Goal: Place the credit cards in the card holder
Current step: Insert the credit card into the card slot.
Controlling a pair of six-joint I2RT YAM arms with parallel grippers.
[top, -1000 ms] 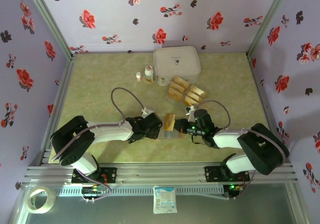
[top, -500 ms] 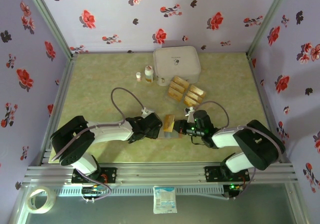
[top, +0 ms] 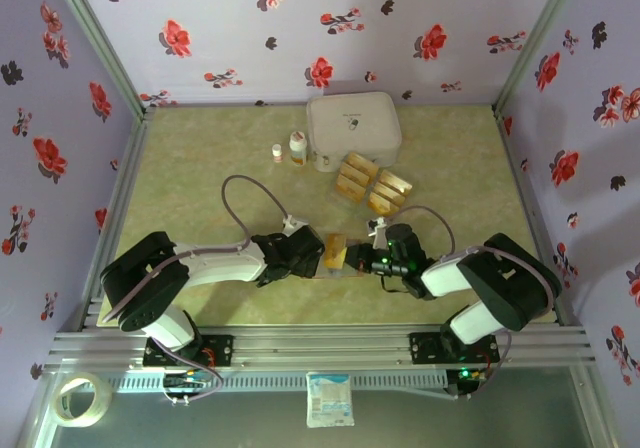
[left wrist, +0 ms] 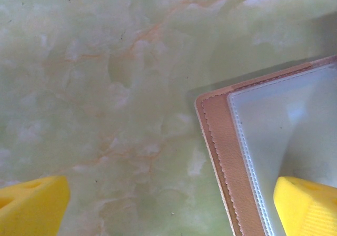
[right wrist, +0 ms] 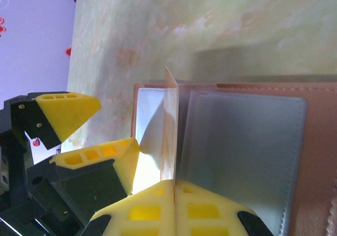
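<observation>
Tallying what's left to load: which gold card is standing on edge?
The card pinched in the shut right pincer, upright over the open card holder; the other cards sit in a cluster beside the white case.

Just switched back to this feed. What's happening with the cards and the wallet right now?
The right claw is shut on one golden credit card, holding it on edge over the open card holder, at the edge of a clear pocket. The card does not look slid in yet. The left claw is open, with one finger resting on the holder's lining as if to steady it. The other credit cards sit in two racks farther back on the table.
</observation>
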